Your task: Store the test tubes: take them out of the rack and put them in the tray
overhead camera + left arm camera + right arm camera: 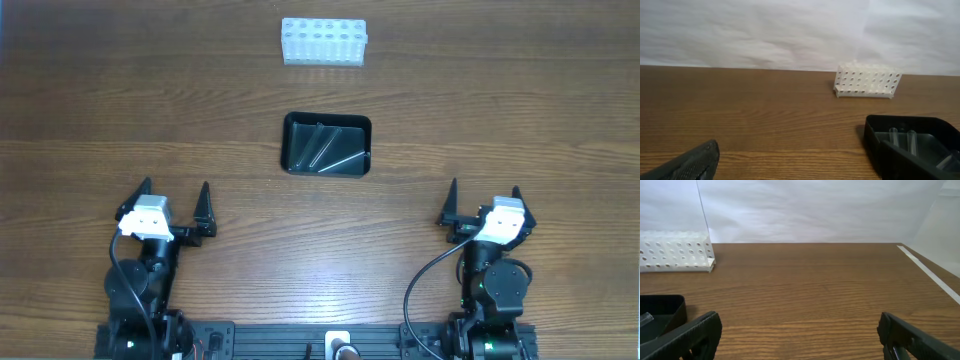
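**Top view.** My left gripper (175, 190) sits at lower left and my right gripper (485, 192) at lower right. Both have fingers spread wide and hold nothing. The rack (322, 42) stands at upper centre. The tray (288, 150) lies below it at mid-frame, well apart from both grippers, with about 3 test tubes (327, 148) lying inside. Whether any remain in the rack I cannot tell. Risk: rack and tray share the centre line, so both arms reaching in together could collide.

**Left wrist view.** The rack (867, 81) is right of centre and the tray (875, 142) at lower right. Risk: the rack looks light, so a tube pulled at an angle could lift or tip it.

**Right wrist view.** The rack (675, 252) is at the left edge and the tray (662, 307) at lower left. Risk: clear, smooth tubes may slip from my fingers or roll, and 1 dropped onto those in the tray could crack.

**Surface and room.** The table (100, 100) is flat brown wood grain. A white backdrop (765, 30) hangs behind it. A pale strip of tape (927, 270) runs at the right.
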### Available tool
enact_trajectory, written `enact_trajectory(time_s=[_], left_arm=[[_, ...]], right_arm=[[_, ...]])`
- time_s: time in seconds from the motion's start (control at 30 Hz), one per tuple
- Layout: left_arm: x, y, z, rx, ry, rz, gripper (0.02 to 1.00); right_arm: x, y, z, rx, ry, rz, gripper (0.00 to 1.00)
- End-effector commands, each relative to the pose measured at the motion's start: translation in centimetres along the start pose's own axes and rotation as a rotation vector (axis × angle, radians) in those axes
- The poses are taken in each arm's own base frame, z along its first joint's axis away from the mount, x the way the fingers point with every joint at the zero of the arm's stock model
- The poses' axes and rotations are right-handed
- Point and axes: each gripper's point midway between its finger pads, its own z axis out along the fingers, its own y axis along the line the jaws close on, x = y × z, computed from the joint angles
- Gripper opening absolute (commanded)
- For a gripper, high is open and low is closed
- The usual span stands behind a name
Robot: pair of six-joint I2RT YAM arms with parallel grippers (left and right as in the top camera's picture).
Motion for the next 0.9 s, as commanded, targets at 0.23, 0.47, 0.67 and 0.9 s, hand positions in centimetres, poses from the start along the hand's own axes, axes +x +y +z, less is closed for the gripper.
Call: enact_trajectory(time_s=[0.23,0.47,0.67,0.9], left_arm=[[0.12,-0.11,-0.01,0.010,0.000,0.010,1.000],[0.12,-0.11,-0.01,0.010,0.000,0.010,1.000],[0.12,-0.11,-0.01,0.010,0.000,0.010,1.000],[0.12,-0.11,-0.01,0.010,0.000,0.010,0.998]], right_arm=[[0.10,1.40,-0.11,-0.056,-0.006,0.006,0.991],[0.10,1.37,-0.10,-0.055,-0.006,0.006,0.993],[0.10,1.37,-0.10,-0.055,-0.006,0.006,0.993],[0.10,1.37,-0.10,-0.055,-0.006,0.006,0.991]])
